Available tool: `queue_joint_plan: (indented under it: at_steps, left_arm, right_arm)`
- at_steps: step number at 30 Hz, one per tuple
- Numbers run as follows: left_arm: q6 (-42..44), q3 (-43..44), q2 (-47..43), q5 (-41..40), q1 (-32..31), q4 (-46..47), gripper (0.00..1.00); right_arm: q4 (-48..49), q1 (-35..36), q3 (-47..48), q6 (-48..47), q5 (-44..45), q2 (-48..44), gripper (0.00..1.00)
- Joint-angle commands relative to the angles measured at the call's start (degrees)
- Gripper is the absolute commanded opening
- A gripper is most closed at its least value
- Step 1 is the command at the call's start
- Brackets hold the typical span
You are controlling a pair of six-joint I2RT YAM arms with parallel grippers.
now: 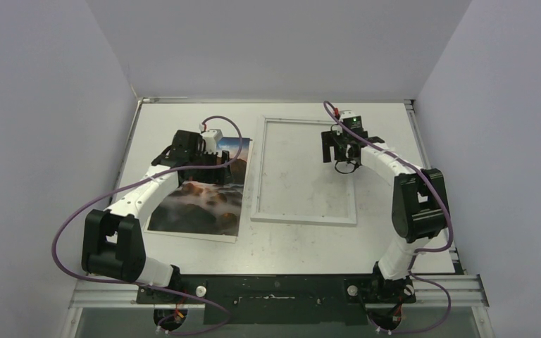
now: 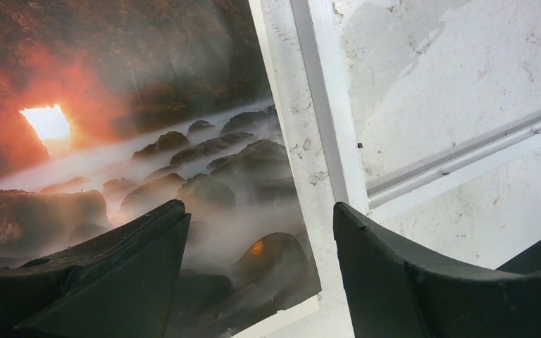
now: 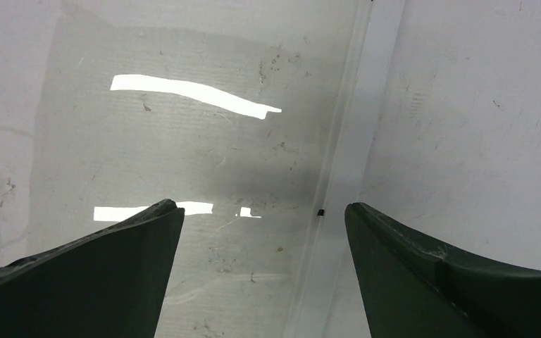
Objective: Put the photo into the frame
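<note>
Jaws are spread wide on both arms with nothing pinched in either, so is anything actually done yet? Left gripper hangs over the right edge of the photo, right gripper over the right rail of the frame. — kev

Nope, I'd call it barely started lol. Photo's lying flat on the table, picture side up, just left of the frame, close beside it but not overlapping as far as I can see. Frame's flat too, only a clear pane with tabletop showing through. Pretty much everything's left: grab the print, get it across, square it up inside the rails. — mo
</note>
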Motion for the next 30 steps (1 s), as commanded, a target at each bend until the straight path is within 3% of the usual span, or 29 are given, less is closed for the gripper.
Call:
queue_joint_plan:
  at_steps: [1, 4, 6, 9, 13, 17, 20, 30]
  left_arm:
    - [0.36, 2.51, -1.92, 0.99, -0.26, 0.44, 0.73]
    - [0.28, 2.72, -1.68, 0.88, -0.23, 0.34, 0.73]
    - [0.32, 2.9, -1.51, 0.81, -0.25, 0.21, 0.73]
    - [0.47, 3.25, -1.4, 0.73, -0.24, -0.23, 0.73]
    - [0.67, 3.2, -1.57, 0.64, -0.09, -0.35, 0.73]
    - [0.87, 3.26, -1.57, 0.75, 0.11, -0.54, 0.73]
    - [1.51, 3.28, -1.57, 0.56, 0.29, -0.73, 0.73]
    - [2.12, 3.62, -1.57, 0.76, 0.27, -0.84, 0.73]
  right_arm:
    - [1.39, 0.18, 0.91, 0.36, 0.99, -3.97, 0.88]
    - [3.56, -1.0, 0.71, 2.19, -0.07, -4.42, 0.86]
    - [5.29, -1.99, 1.17, 3.62, 0.04, -4.41, 0.79]
    - [7.0, -2.27, 3.03, 4.64, 1.54, -2.92, 0.62]
    - [7.24, -2.33, 7.54, 5.54, 4.76, 1.39, 0.28]
    - [7.18, -2.32, 10.92, 6.27, 6.43, 5.57, 0.11]
    - [7.18, -2.41, 12.53, 6.8, 7.98, 7.79, 0.06]
    - [8.07, -2.6, 12.39, 8.35, 9.6, 11.6, 0.05]
